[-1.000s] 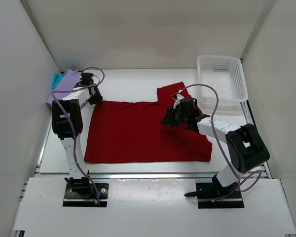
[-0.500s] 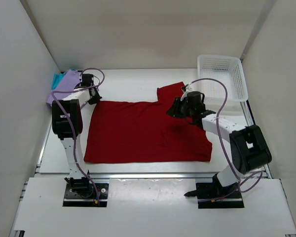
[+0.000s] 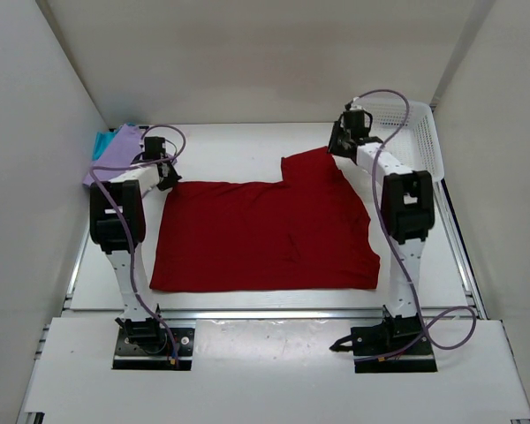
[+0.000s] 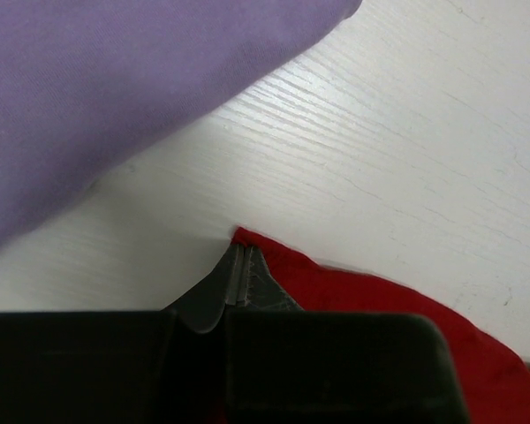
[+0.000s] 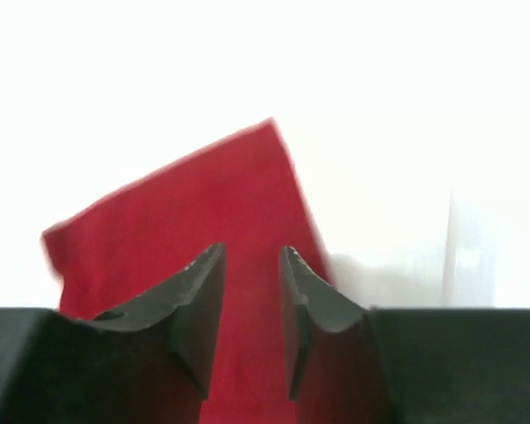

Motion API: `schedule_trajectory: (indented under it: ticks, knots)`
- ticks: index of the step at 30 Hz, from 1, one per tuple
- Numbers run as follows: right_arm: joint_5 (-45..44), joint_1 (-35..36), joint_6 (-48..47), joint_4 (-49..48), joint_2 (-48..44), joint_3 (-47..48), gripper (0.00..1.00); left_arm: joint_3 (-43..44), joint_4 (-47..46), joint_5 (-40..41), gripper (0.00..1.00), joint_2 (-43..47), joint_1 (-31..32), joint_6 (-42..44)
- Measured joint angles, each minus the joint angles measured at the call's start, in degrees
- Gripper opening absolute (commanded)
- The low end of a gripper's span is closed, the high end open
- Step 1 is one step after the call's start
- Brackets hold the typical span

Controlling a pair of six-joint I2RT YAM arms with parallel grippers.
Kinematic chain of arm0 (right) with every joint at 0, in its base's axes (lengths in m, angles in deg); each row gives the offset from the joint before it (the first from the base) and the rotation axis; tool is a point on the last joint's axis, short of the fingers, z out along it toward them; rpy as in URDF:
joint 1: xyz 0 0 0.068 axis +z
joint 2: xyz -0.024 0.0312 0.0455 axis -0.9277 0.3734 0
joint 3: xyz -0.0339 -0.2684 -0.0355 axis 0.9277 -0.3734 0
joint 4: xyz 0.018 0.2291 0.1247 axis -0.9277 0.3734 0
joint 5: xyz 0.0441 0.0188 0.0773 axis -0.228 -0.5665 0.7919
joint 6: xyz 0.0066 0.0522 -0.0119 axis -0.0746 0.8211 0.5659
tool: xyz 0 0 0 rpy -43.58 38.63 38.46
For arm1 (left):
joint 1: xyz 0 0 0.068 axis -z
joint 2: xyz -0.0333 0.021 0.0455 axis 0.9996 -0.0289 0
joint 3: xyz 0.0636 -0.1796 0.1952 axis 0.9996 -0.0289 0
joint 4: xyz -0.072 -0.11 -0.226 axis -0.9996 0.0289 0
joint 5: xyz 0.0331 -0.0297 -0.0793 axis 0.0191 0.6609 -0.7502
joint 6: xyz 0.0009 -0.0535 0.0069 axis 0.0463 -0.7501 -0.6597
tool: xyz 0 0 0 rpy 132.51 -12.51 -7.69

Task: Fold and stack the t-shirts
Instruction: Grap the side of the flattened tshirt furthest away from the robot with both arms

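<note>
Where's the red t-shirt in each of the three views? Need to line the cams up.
Top external: red t-shirt lies spread flat mid-table, between the arms.
Left wrist: only one corner, bottom right, running under the shut left gripper.
Right wrist: its sleeve end fills the centre, past the parted fingers of the right gripper.
Shared landmark: the white table, washed out in the right wrist view.

Matt red cloth t-shirt [image 3: 263,237], white-grained wooden table [image 3: 238,150]
</note>
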Motion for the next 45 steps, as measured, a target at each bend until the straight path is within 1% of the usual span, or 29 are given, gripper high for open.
schedule_trajectory:
  ticks: [2,6,7,8,12,14,18,25,26,29,31,32,34,36,40,45]
  knots:
    - [-1.53,-0.33,-1.55,5.16,6.69,10.64,0.31,-0.35,-0.07,-0.17,0.00,0.26,-0.04,-0.15]
    - [-3.48,-0.17,-4.96,17.46,23.17,38.97,0.33,-1.70,-0.52,-0.81,0.00,1.14,-0.04,-0.33]
    - [-3.61,-0.17,-5.49,19.10,25.92,43.65,0.35,-2.38,-0.76,-1.11,0.00,1.64,-0.04,-0.48]
    - [-3.43,-0.20,-5.77,20.06,27.02,44.92,0.35,-3.23,-0.83,-1.36,0.00,2.29,-0.07,-0.63]
    - [-2.60,-0.26,-6.58,25.70,27.30,43.78,0.38,-5.09,-0.76,-1.84,0.00,4.96,-0.31,-1.09]
    - [-2.14,-0.44,-7.04,27.96,28.26,44.98,0.38,-5.18,-1.22,-1.90,0.00,6.16,-0.37,-1.33]
    - [-0.11,-0.70,-7.23,28.81,29.05,45.55,0.42,-5.60,-2.19,-2.47,0.00,8.04,-0.35,-1.73]
    - [2.82,-1.42,-6.75,28.59,29.05,45.57,0.44,-6.97,-3.17,-2.95,0.00,9.01,-0.39,-1.92]
    - [3.17,-1.60,-6.62,28.48,29.05,45.57,0.42,-7.17,-3.19,-3.04,0.00,9.05,-0.39,-2.03]
    - [4.55,-2.16,-6.05,28.30,29.11,45.57,0.30,-7.85,-3.41,-3.10,0.00,9.35,-0.33,-2.34]
    - [5.33,-2.56,-5.51,28.28,29.11,45.57,0.25,-8.17,-3.43,-3.06,0.00,9.68,-0.22,-2.56]
    - [5.70,-2.73,-5.31,28.24,29.11,45.57,0.19,-8.46,-3.58,-2.99,0.00,9.97,-0.15,-2.56]
    - [6.67,-2.93,-5.01,28.00,29.14,45.59,0.13,-9.18,-3.80,-2.71,0.00,10.78,0.04,-2.58]
    - [7.63,-3.19,-4.50,27.91,29.31,45.83,0.01,-9.60,-3.85,-2.62,0.00,11.58,0.26,-2.64]
    - [9.44,-3.30,-3.74,28.59,31.41,49.07,0.00,-9.99,-4.59,-2.64,0.00,12.55,0.35,-2.73]
    - [10.14,-3.28,-3.93,31.26,31.65,50.99,0.00,-10.93,-5.11,-2.73,0.00,13.29,0.13,-3.17]
